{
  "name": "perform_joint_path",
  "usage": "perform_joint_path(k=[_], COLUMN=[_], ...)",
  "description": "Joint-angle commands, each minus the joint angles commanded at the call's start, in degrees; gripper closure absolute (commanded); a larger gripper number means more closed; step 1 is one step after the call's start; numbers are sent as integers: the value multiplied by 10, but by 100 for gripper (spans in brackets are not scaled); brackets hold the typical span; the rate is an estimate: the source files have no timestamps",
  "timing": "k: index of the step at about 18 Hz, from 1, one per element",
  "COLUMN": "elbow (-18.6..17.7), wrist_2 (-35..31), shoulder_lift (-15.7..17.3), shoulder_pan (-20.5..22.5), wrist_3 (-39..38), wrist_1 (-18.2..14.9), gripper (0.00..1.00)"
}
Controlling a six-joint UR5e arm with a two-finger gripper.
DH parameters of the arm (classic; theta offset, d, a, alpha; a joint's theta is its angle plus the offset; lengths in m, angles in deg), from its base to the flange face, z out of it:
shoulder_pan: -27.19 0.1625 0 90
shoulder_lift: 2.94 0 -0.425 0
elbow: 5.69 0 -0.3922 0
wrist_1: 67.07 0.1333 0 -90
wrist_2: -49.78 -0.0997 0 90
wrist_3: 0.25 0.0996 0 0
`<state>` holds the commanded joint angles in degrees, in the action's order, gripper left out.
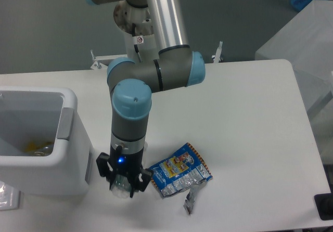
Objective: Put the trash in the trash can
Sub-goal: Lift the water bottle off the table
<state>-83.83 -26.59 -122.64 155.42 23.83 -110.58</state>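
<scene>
My gripper (pixel 123 182) points down at a slant near the table's front edge, just right of the white trash can (pixel 73 159). Its jaws are closed around the small clear plastic bottle (pixel 120 186), whose pale rounded end shows below them, well above the table. The blue-and-silver foil snack bag (pixel 179 176) lies flat on the table just right of the gripper. The small silver foil scrap (pixel 190 200) lies in front of the bag. The trash can stands open at the left, with something yellow and shiny at its bottom (pixel 39 147).
The arm's elbow and upright tube (pixel 156 71) rise over the middle of the white table (pixel 250 117). A dark object (pixel 325 206) sits at the table's front right corner. A clear packet (pixel 8 198) lies by the trash can's front left.
</scene>
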Motion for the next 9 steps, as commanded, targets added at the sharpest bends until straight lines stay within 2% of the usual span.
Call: perform_joint_path(k=[2,5,9], elbow=[19,65,78], wrist_2=[0,1,40], shoulder_lift=[0,5,26], shoulder_pan=[7,16,26], wrist_3=[-20,-93,-132], wrist_1=[0,3,4], gripper=[41,41,41])
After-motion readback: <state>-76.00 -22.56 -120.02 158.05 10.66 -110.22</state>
